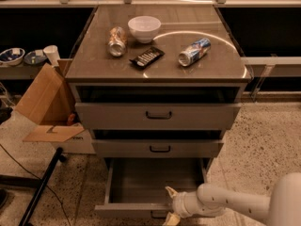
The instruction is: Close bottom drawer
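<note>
Squarely in the middle stands a grey metal cabinet (157, 112) with three drawers, its smooth brown tabletop (188, 72) glossy enough to carry a curved streak of light. Below the tall-fronted top drawer (117, 114) and the narrower middle drawer (122, 148), both showing a dark gap above their fronts, the bottom drawer (141, 175) is pulled well out towards the camera, a wide shallow box with a bare grey floor and a low front panel. From the lower right corner a thick, rounded, cream-coloured arm (235, 204) reaches in almost level, tapering to a ribbed wrist at the drawer's front. An open brown cardboard box (40, 98) leans against the cabinet's left side, flaps splayed over the speckled floor (263, 140). The hand (170, 205) sits at the middle of the bottom drawer's front panel, spread wide: one pale finger (169, 191) angles up over the rim, the other points down below the panel, so the panel's edge lies between them. On the tabletop are a round white bowl (144, 27), a dented silvery can (117, 41) to its left, a blue-and-silver can (194, 52) lying on its side at right, and a flat dark rectangular object (146, 57) between the two cans.
</note>
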{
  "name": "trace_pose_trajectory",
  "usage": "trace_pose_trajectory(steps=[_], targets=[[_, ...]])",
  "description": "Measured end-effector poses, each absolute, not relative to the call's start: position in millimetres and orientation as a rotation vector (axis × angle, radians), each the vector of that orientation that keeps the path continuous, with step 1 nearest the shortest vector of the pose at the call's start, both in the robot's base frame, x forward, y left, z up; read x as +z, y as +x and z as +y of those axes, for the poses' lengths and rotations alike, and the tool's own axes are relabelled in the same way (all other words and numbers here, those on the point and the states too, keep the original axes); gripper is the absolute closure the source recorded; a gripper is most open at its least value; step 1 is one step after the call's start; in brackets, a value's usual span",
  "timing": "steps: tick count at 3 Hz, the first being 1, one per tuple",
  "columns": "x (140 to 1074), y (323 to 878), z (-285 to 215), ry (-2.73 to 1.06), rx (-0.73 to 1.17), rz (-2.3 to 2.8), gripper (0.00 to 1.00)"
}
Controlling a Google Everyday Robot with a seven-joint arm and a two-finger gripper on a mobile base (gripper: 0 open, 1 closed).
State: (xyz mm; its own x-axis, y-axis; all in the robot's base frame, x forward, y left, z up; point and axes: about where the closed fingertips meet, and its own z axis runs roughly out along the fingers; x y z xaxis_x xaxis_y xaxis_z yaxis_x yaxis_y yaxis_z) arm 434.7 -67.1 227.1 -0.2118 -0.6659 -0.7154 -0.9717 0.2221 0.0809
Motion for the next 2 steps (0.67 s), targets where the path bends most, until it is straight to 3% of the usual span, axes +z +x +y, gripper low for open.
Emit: trace_pose_trajectory(steps=[2], targets=[[236.6,399.1,-129.9,-1.426,0.669,2.028,0.00]])
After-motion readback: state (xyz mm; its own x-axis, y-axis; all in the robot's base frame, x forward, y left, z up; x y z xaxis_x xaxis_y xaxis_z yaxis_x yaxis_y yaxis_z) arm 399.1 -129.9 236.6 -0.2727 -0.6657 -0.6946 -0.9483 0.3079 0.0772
